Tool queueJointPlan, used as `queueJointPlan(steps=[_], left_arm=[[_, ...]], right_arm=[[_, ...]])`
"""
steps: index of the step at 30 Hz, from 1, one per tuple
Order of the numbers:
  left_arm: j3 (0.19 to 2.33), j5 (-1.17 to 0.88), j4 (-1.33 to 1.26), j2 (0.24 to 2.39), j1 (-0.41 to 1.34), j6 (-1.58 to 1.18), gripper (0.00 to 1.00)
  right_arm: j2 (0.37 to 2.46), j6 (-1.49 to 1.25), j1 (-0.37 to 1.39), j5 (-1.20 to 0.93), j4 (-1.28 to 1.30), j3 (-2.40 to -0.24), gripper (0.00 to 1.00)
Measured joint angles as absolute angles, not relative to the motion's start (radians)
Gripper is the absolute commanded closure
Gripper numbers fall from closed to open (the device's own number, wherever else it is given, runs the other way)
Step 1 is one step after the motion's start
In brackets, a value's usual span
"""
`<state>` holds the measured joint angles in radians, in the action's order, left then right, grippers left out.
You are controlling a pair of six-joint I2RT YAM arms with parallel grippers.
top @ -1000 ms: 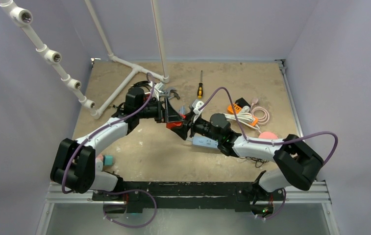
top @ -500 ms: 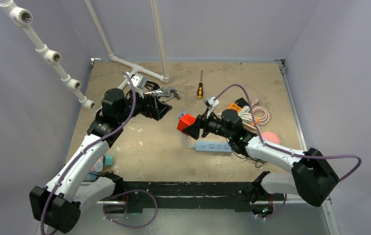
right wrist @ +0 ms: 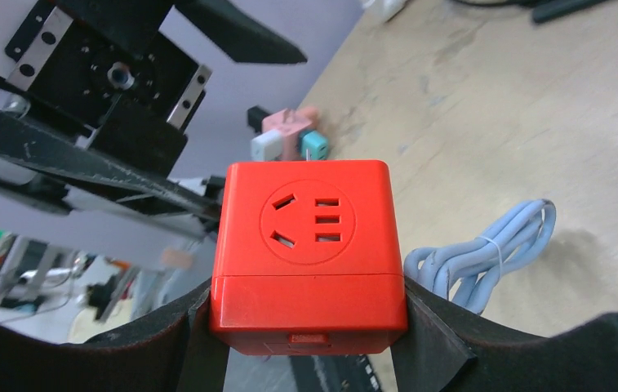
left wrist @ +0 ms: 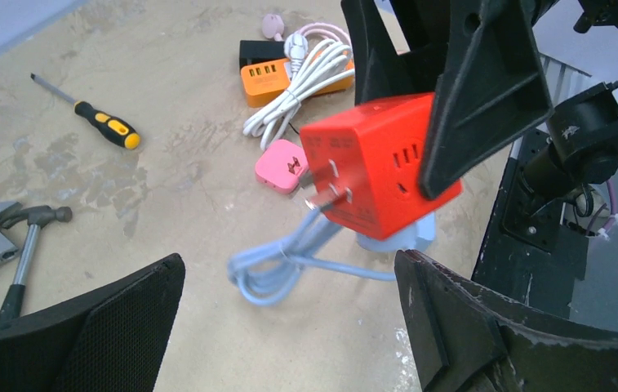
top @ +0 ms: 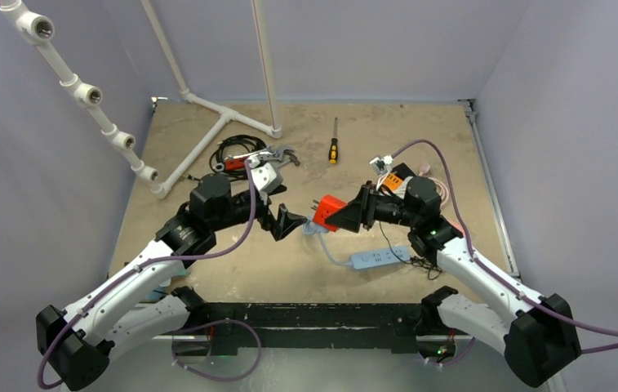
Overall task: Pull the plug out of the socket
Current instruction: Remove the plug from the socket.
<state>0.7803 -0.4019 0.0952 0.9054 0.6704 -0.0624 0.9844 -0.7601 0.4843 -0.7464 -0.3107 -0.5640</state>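
Note:
A red cube plug [top: 330, 212] hangs above the table, and my right gripper [top: 340, 214] is shut on its two sides. In the left wrist view the cube [left wrist: 379, 159] shows bare metal pins [left wrist: 322, 186] pointing toward my left gripper [left wrist: 287, 269]. That gripper [top: 287, 222] is open and empty, just left of the cube. The right wrist view looks down on the cube's [right wrist: 307, 245] outlet face, clamped in the right gripper [right wrist: 305, 302]. The light-blue socket strip [top: 380, 259] lies on the table, apart from the cube. Its coiled cable [top: 315, 232] hangs from the cube.
An orange power strip [left wrist: 277, 77] with a white cable [left wrist: 305, 82] and a pink adapter [left wrist: 282, 163] lie behind the cube. A screwdriver [top: 333, 151], hammer and wrench [top: 268, 155], black cable [top: 236, 147] and white pipe frame [top: 207, 135] sit at the back.

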Motion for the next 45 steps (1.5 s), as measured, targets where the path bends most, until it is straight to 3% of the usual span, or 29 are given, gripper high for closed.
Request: queueJointPlan(steps=[18, 31, 43, 45], left_arm=[[0.676, -0.162, 0.089, 0.884, 1.104, 0.258, 0.02], [0.677, -0.052, 0.096, 1.024, 1.185, 0.315, 0.03], [0.715, -0.056, 0.122, 1.096, 1.187, 0.316, 0.26], [0.722, -0.059, 0.138, 1.107, 1.187, 0.315, 0.35]], right_arm=[[1.07, -0.644, 0.486, -0.925, -0.001, -0.592, 0.98], [1.121, -0.495, 0.505, -0.91, 0.153, -0.6, 0.99], [1.148, -0.463, 0.59, -0.895, 0.2, -0.639, 0.98], [1.158, -0.459, 0.608, -0.88, 0.211, -0.648, 0.98]])
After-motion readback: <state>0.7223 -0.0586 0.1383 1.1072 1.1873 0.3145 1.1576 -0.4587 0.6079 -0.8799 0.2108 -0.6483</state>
